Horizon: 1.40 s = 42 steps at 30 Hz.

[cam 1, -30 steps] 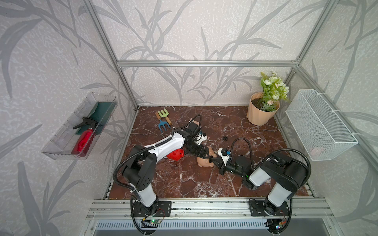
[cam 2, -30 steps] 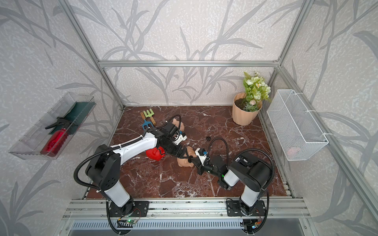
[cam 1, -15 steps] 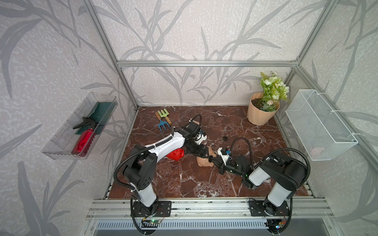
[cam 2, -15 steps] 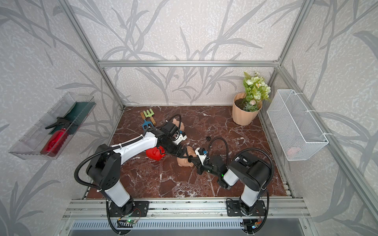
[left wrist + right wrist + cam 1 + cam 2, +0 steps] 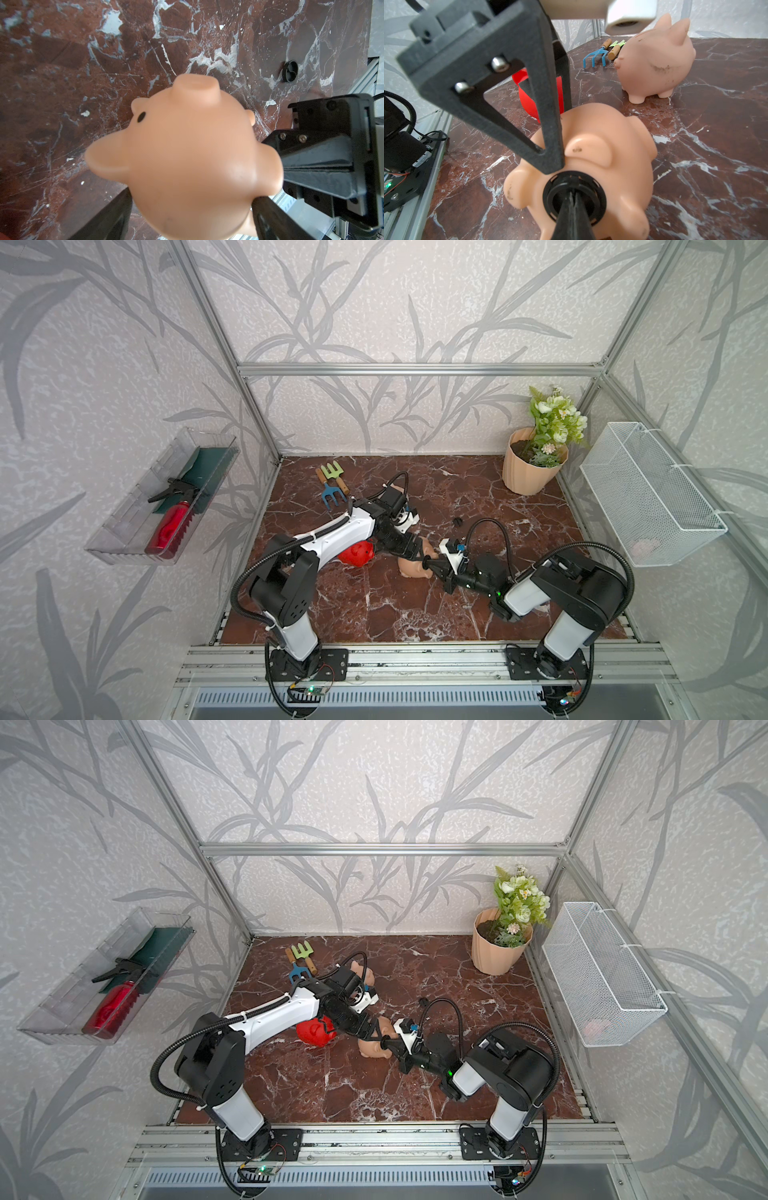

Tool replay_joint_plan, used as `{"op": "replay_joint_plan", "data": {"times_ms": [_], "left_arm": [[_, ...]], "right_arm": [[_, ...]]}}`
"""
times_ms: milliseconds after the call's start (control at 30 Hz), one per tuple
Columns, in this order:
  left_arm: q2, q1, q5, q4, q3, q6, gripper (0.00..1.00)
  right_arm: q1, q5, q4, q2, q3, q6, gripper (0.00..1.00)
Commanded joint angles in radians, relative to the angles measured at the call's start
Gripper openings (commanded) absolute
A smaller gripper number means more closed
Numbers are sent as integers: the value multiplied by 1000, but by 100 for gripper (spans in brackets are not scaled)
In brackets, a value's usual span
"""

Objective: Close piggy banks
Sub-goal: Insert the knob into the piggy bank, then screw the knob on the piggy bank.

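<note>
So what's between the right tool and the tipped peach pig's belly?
A black plug in the pig's belly hole, pinched by the right tool; right wrist view.

The red-brown marble tabletop [image 5: 374, 614] with white veins carries seven things. A ribbed peach flower pot [image 5: 525, 477] stands upright in the back right corner. Near the back left, a green hand rake [image 5: 332, 472] and a blue hand fork [image 5: 332, 497] lie flat just beside each other. The standing peach-tan piggy bank [image 5: 658, 62] is on its feet near them. Toward the middle, the red piggy bank [image 5: 357, 553] and the tipped peach-tan piggy bank [image 5: 413, 568], which lies on its side, are near each other. A small black plug [image 5: 458, 521] lies alone, apart from them.
</note>
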Motion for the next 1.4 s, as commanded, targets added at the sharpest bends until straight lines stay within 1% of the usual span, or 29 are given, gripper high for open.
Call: {"op": "replay_joint_plan", "data": {"times_ms": [0, 33, 67, 233, 300, 567, 800, 900, 1267, 1367], "left_arm": [[29, -8, 25, -21, 21, 18, 87], [30, -8, 27, -21, 22, 18, 87], [29, -10, 27, -22, 22, 19, 87], [29, -9, 30, -21, 22, 16, 87], [29, -9, 30, -20, 22, 13, 87], [31, -11, 33, -15, 20, 11, 87], [29, -12, 36, -9, 18, 7, 86], [28, -11, 37, -7, 16, 5, 86], [19, -13, 38, -2, 7, 4, 86], [16, -13, 39, -2, 5, 3, 86]], "right_arm": [[6, -3, -68, -3, 12, -91, 0], [6, -3, -74, -2, 15, -105, 0], [5, -4, -89, -37, 23, -119, 0], [5, -28, -241, -82, 71, -183, 0], [5, -16, -250, -92, 65, -197, 0], [5, -36, -296, -121, 67, -236, 0], [5, -40, -378, -158, 94, -260, 0], [5, -51, -416, -167, 113, -245, 0], [5, -72, -440, -188, 126, -73, 0], [6, -72, -484, -195, 145, -40, 0]]}}
